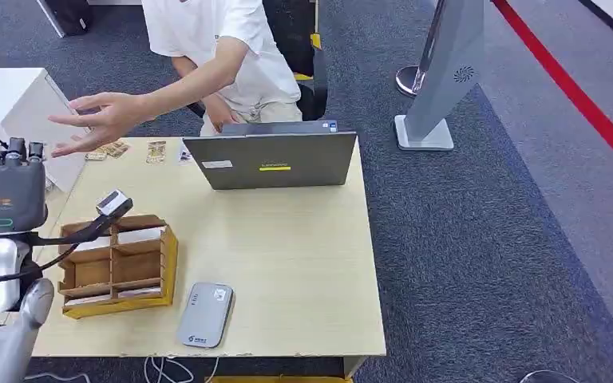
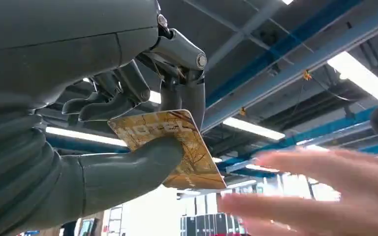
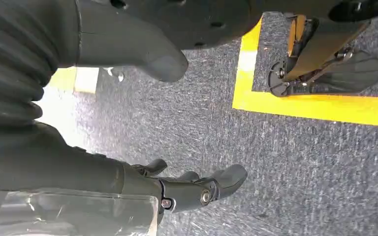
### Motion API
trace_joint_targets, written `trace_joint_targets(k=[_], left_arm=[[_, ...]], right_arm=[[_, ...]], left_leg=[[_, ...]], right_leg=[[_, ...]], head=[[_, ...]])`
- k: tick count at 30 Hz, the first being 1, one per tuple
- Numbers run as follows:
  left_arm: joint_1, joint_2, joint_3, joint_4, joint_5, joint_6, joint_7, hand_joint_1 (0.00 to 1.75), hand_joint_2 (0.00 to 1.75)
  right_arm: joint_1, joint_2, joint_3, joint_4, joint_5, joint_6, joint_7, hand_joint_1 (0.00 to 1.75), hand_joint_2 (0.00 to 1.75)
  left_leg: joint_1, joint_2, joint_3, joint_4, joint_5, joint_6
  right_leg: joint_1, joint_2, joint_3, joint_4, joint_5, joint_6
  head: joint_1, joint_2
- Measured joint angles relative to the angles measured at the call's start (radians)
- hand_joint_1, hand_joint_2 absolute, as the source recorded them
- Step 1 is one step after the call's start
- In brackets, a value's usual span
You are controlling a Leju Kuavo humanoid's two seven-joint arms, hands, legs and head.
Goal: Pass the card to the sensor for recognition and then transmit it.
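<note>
My left hand (image 2: 128, 123) holds a yellow-brown patterned card (image 2: 177, 147), pinched between the thumb and the fingers, with ceiling lights behind it. In the head view that hand (image 1: 5, 195) is raised at the table's left edge. A person's open hand (image 1: 100, 120) reaches toward it above the far-left corner, and it appears blurred close to the card (image 2: 325, 196). A small scanner on a black stalk (image 1: 112, 203) stands over the wooden card box (image 1: 168, 263). A grey card reader (image 1: 205, 315) lies near the front edge. My right hand (image 3: 197, 189) hangs over the carpet with fingers apart and nothing in it.
A grey laptop (image 1: 271, 159) stands at the back of the wooden table (image 1: 303, 263), its lid facing me. Loose cards (image 1: 156, 152) lie at the back left. The person sits behind the table. A grey kiosk stand (image 1: 439, 80) is on the carpet to the right.
</note>
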Motion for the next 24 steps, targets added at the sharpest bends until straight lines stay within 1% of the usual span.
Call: trace_joint_targets(k=[3,5,7,10,14,15,19,24], left_arm=[[-0.101,-0.013,-0.002,0.187,-0.001,0.065,-0.002,1.75,1.75],[-0.148,-0.02,-0.004,0.271,-0.001,0.079,-0.001,1.75,1.75],[-0.184,-0.027,-0.009,0.337,-0.001,0.09,0.002,1.75,1.75],[-0.226,-0.043,-0.021,0.433,-0.001,0.088,0.002,1.75,1.75],[-0.256,-0.068,-0.029,0.524,-0.001,0.093,0.004,1.75,1.75],[-0.258,-0.072,-0.031,0.541,-0.001,0.094,0.005,0.0,1.75],[-0.261,-0.085,-0.036,0.601,0.0,0.096,0.006,0.0,1.75],[-0.251,-0.088,-0.036,0.618,0.002,0.106,0.006,0.0,1.75]], right_arm=[[-0.003,0.0,0.014,0.006,0.012,0.0,0.002,0.0,1.75],[-0.002,0.0,0.022,0.008,0.014,0.0,0.003,0.0,1.75],[-0.003,0.0,0.028,0.01,0.016,0.0,0.006,0.0,1.75],[-0.003,0.0,0.033,0.011,0.02,0.0,0.008,0.0,1.75],[-0.003,0.0,0.047,0.011,0.024,0.0,0.005,0.0,1.75],[-0.003,0.0,0.05,0.011,0.027,-0.001,0.006,0.0,1.75],[0.003,0.0,0.055,0.013,0.03,-0.002,0.017,0.0,1.75],[0.005,0.0,0.055,0.013,0.025,-0.001,0.017,0.0,1.75]], left_leg=[[0.0,0.0,0.0,0.0,0.0,0.0],[0.0,0.001,0.0,0.0,0.0,0.0],[0.0,0.0,0.0,0.0,0.0,0.0],[0.0,0.0,0.0,0.0,0.0,0.0],[0.0,0.001,0.0,0.0,0.0,0.0],[0.0,0.002,0.0,0.0,0.0,0.0],[0.0,0.002,0.0,0.0,0.0,0.0],[0.0,0.002,-0.001,-0.001,0.0,0.0]], right_leg=[[0.0,0.0,0.0,0.0,0.0,0.0],[0.0,0.0,0.0,0.0,0.0,0.0],[0.0,0.0,0.0,0.0,0.0,0.0],[0.0,0.0,0.0,0.0,0.0,0.0],[0.0,0.001,0.0,0.0,0.0,0.0],[0.0,0.002,-0.001,0.0,0.0,0.0],[0.0,0.003,-0.001,0.0,0.0,0.0],[0.0,0.003,-0.001,0.0,0.0,0.0]], head=[[0.0,0.0],[0.0,0.0],[0.0,0.0],[0.0,0.0],[0.0,0.0],[0.0,0.0],[0.0,0.0],[0.0,0.0]])
